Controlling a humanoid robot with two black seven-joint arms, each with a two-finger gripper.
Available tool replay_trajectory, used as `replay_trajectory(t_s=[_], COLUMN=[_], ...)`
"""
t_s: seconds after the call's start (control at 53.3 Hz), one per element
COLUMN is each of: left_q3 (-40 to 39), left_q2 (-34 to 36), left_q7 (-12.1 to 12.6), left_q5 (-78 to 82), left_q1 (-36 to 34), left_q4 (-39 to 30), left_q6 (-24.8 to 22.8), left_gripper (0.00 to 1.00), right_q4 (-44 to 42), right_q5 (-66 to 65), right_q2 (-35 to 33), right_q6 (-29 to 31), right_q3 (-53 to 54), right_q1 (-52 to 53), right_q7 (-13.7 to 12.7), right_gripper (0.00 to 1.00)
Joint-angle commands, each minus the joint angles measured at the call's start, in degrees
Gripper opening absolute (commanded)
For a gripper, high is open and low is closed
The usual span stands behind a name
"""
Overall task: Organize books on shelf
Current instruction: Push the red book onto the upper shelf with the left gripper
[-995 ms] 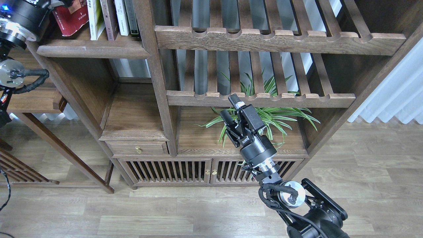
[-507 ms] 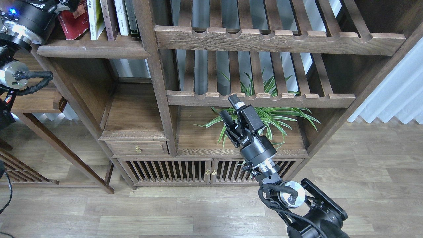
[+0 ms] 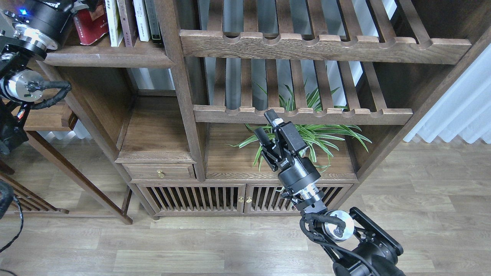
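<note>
Red book (image 3: 90, 27) stands tilted at the far left of the wooden shelf (image 3: 103, 57); left gripper (image 3: 82, 4) there, jaws unclear; right gripper (image 3: 267, 128) hangs open near the plant (image 3: 326, 136)

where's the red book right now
In the head view the red book stands at the far upper left on the dark wooden shelf, just left of a white book, with the left arm's wrist against it.

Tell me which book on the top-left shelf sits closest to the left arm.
The red book, leftmost in the row on the shelf. It leans beside the left arm's wrist; the white-spined book and thinner ones stand further right.
</note>
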Motion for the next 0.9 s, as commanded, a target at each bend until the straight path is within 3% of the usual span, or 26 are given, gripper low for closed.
replay_trajectory(t_s=[0.0, 0.075, 0.263, 0.882], left_q3=[-0.5, -0.7, -0.8, -5.8], left_q2=[0.6, 0.8, 0.9, 0.0], left_q7=[0.0, 0.0, 0.0, 0.0], left_q5=[-0.2, -0.2, -0.2, -0.3], left_q1=[0.5, 0.5, 0.5, -2.0], left_q4=[-1.0, -1.1, -1.1, -5.7], left_q6=[-0.3, -0.3, -0.3, -0.2], left_gripper=[0.18, 0.17, 0.33, 0.33], right_q4=[-0.1, -0.1, -0.7, -0.7], right_q5=[0.0, -0.1, -0.1, -0.1], right_q2=[0.0, 0.0, 0.0, 0.0], right_q6=[0.0, 0.0, 0.0, 0.0], right_q3=[0.0, 0.0, 0.0, 0.0], right_q1=[0.1, 0.1, 0.3, 0.2], right_q7=[0.0, 0.0, 0.0, 0.0], right_gripper=[0.94, 0.94, 0.94, 0.94])
